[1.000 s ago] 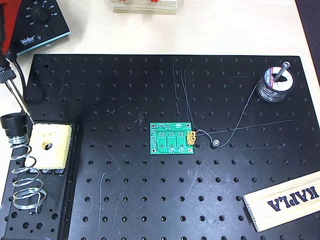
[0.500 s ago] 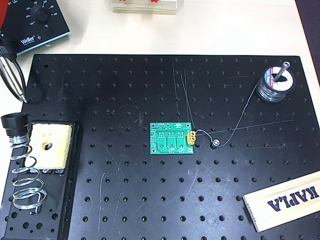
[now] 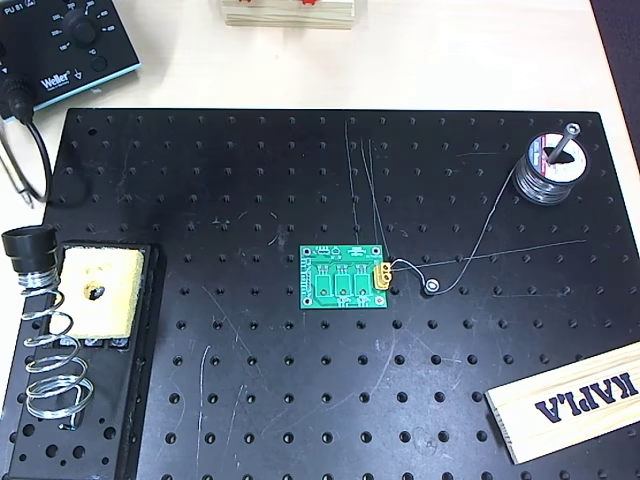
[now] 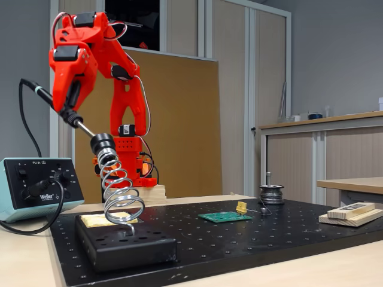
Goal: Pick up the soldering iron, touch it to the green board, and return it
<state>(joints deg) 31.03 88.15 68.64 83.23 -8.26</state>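
Up high, the red gripper (image 4: 67, 104) pinches the soldering iron (image 4: 60, 106), jaws closed around its handle.
Its tip slants down just below the jaws toward the coiled stand (image 4: 117, 191); the green board (image 4: 225, 216) lies far below, well apart.

Electronics lab or workshop bench. Indicators: a black perforated metal breadboard plate (image 3: 330, 400), a blue-grey Weller soldering station (image 4: 37, 186) and a solder wire spool (image 3: 548, 172). Plain wooden cabinets (image 4: 335, 152) line the wall.
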